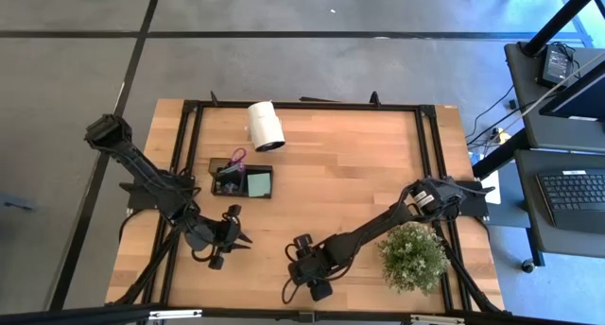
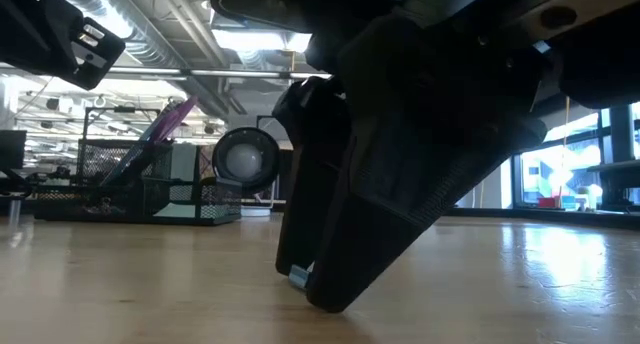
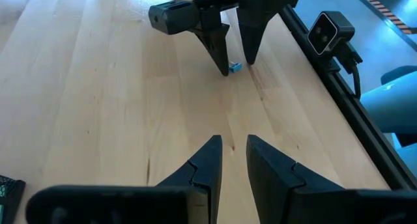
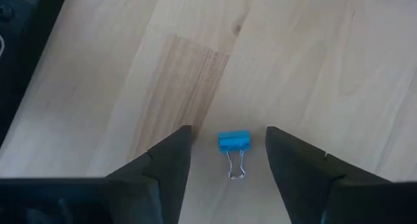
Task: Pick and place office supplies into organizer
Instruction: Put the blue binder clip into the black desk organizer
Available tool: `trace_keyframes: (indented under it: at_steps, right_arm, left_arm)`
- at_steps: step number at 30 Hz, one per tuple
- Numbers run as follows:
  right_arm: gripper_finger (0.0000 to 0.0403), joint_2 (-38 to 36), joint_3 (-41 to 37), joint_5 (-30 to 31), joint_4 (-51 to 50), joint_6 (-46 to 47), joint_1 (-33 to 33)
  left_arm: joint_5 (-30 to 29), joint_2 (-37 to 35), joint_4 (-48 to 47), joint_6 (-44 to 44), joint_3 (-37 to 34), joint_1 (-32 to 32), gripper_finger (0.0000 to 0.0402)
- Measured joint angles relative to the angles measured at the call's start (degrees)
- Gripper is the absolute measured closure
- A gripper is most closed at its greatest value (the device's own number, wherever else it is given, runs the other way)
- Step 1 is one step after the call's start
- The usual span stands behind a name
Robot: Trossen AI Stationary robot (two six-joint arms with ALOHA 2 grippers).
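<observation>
A small blue binder clip (image 4: 233, 140) lies flat on the wooden table near its front edge, with its wire handles (image 4: 234, 169) pointing back toward the wrist. My right gripper (image 4: 228, 130) is open and points steeply down, one finger on each side of the clip with a gap on both sides. The clip also shows in the left wrist view (image 3: 235, 67) and the low view (image 2: 298, 275). My left gripper (image 3: 233, 140) waits to the left, open with nothing between its fingers. The black organizer (image 1: 219, 164) at the middle left holds purple scissors (image 1: 236, 157) and a green sticky-note pad (image 1: 259, 182).
A white cylinder roll (image 1: 266, 125) lies at the far side of the table. A bushy potted plant (image 1: 413, 257) stands at the front right, close to my right arm. Bare wood lies between the organizer and the clip. A camera (image 3: 331, 30) sits on the front rail.
</observation>
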Motion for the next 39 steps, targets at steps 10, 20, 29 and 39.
trace_keyframes:
  at_steps: [10,20,29,39]
  right_arm:
    - [0.0278,0.0,0.0,0.0,0.17,0.07,-0.17]
    - [0.0335,0.0,-0.02,1.77,0.73,0.26,-0.15]
    - [0.0351,0.17,-0.19,3.82,4.91,4.32,-1.87]
    - [0.035,0.2,-0.22,5.61,21.98,0.25,-8.07]
  left_arm:
    - [0.0,0.0,-0.02,0.0,0.0,0.0,0.0337]
    - [-0.02,0.0,-0.04,0.0,0.0,0.0,0.0337]
    - [1.81,-0.89,0.06,1.27,0.09,-0.8,0.0337]
    - [8.27,-11.59,1.46,4.65,0.11,-2.82,0.0337]
